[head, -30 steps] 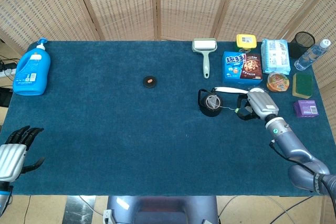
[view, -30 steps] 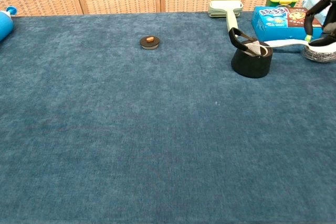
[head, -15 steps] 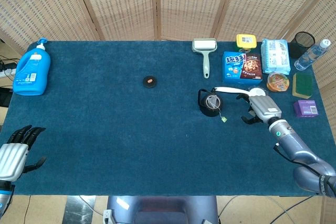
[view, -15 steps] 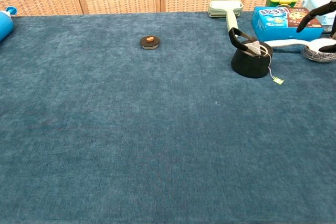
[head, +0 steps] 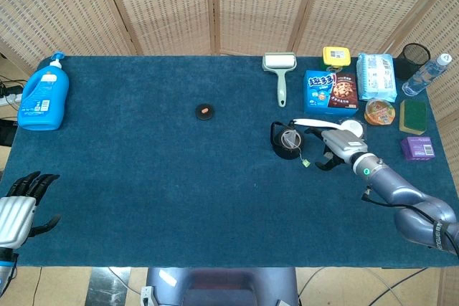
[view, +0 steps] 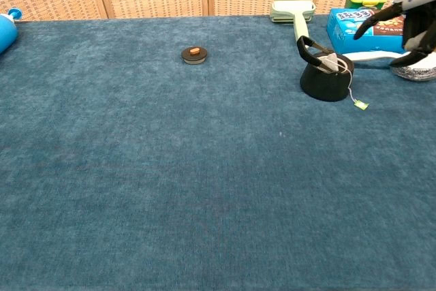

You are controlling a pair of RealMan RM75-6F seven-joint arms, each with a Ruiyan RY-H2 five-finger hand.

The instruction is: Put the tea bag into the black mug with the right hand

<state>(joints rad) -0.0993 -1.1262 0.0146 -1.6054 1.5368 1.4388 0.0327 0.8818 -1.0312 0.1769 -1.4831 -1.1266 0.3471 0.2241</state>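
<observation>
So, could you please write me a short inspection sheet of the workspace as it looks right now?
Surface: dark blue carpeted table.
Job's things: white tea bag in the squat black mug; its string hangs over the rim, with the small green paper tag on the cloth.
Clutter: blue detergent bottle, small black round lid, pale green lint roller, blue biscuit box; more packets far right.
Hands: right hand beside the mug, holding nothing, fingers apart; left hand at the near left edge, holding nothing.
Cables: cords off the table's left edge.
Surroundings: woven rattan screen behind.
</observation>
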